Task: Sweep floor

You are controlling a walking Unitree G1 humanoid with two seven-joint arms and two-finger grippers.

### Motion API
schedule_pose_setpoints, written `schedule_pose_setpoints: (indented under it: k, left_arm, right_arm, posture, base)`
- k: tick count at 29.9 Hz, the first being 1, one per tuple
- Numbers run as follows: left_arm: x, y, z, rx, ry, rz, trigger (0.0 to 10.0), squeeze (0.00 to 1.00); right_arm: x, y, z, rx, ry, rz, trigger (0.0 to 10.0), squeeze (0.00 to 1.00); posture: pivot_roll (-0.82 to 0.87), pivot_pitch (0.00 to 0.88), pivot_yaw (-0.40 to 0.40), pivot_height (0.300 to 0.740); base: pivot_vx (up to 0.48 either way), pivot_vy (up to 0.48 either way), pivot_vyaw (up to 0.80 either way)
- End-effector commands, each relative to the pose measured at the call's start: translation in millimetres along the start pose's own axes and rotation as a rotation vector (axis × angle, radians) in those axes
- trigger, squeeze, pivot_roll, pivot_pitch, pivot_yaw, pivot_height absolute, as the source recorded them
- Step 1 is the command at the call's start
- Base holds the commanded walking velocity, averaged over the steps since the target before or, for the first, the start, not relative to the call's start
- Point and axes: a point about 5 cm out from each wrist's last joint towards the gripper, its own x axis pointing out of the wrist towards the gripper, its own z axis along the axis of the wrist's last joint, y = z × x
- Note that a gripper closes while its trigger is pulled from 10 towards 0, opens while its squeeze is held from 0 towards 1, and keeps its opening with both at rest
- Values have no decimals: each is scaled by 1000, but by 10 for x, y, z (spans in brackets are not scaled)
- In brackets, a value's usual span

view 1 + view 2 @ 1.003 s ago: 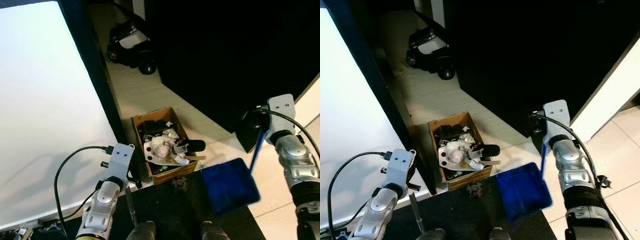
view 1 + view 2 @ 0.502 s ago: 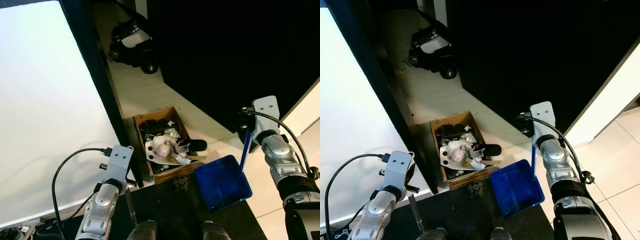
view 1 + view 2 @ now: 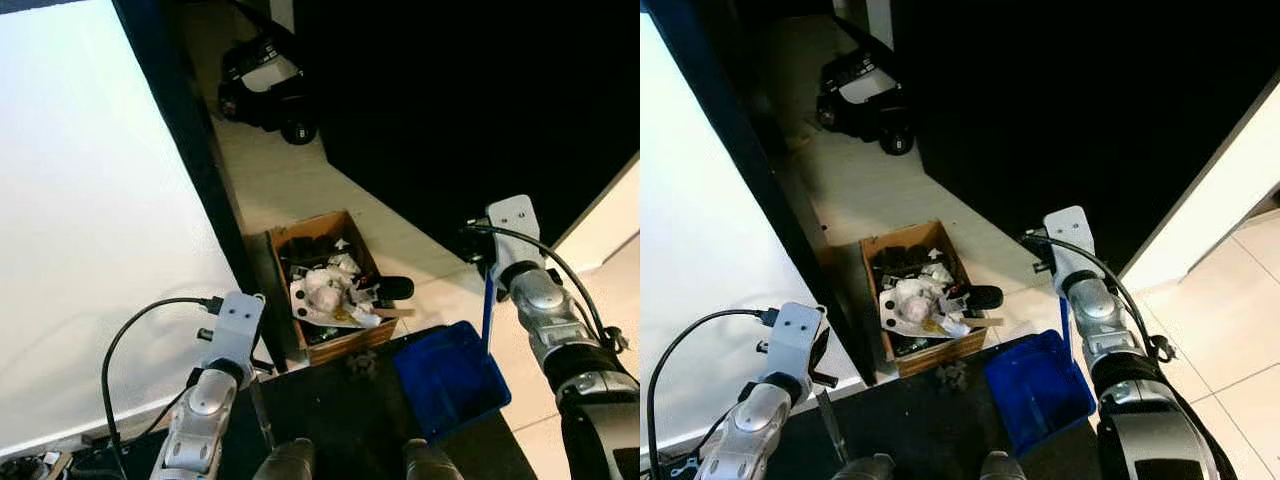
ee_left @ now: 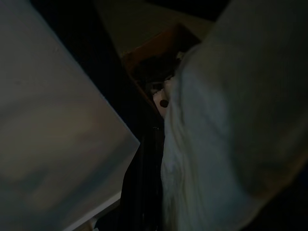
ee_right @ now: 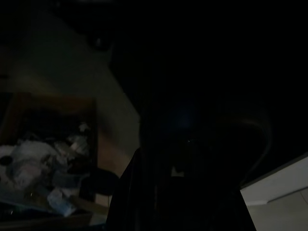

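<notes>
Blue dustpans (image 3: 448, 378): one
Cardboard boxes of rubbish (image 3: 323, 288): one
Black toy cars (image 3: 264, 90): one
Robot arms: two, left arm (image 3: 208, 400), right arm (image 3: 545, 310)

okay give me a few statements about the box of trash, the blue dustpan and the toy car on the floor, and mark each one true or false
1. The cardboard box is full of rubbish. True.
2. The blue dustpan lies on the robot's left of the box. False: it sits on the robot's right of the box, below the right arm.
3. The toy car stands beyond the box, further from the robot. True.
4. The dustpan rests upside down inside the box. False: it is outside the box, its open side up.
5. A small heap of debris lies on the dark mat just in front of the box. True.
</notes>
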Motion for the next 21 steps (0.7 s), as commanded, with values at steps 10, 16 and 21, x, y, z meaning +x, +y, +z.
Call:
schedule_pose_setpoints:
  k: [10,16,21]
  left_arm:
    - [-35,65,76,-46,-25,13,10000,0]
    - [-25,139,166,-100,-59,43,10000,0]
    - [-76,281,185,8,-66,49,10000,0]
  right_arm:
    - [120,338,200,92,-79,53,10000,0]
    - [132,522,221,160,-79,98,10000,0]
    - [129,655,238,173,-86,125,10000,0]
  posture:
    - [199,66,-8,740]
    - [203,68,-10,740]
    - [204,71,-5,740]
  base:
    - [0,0,0]
    - [0,0,0]
    - [0,0,0]
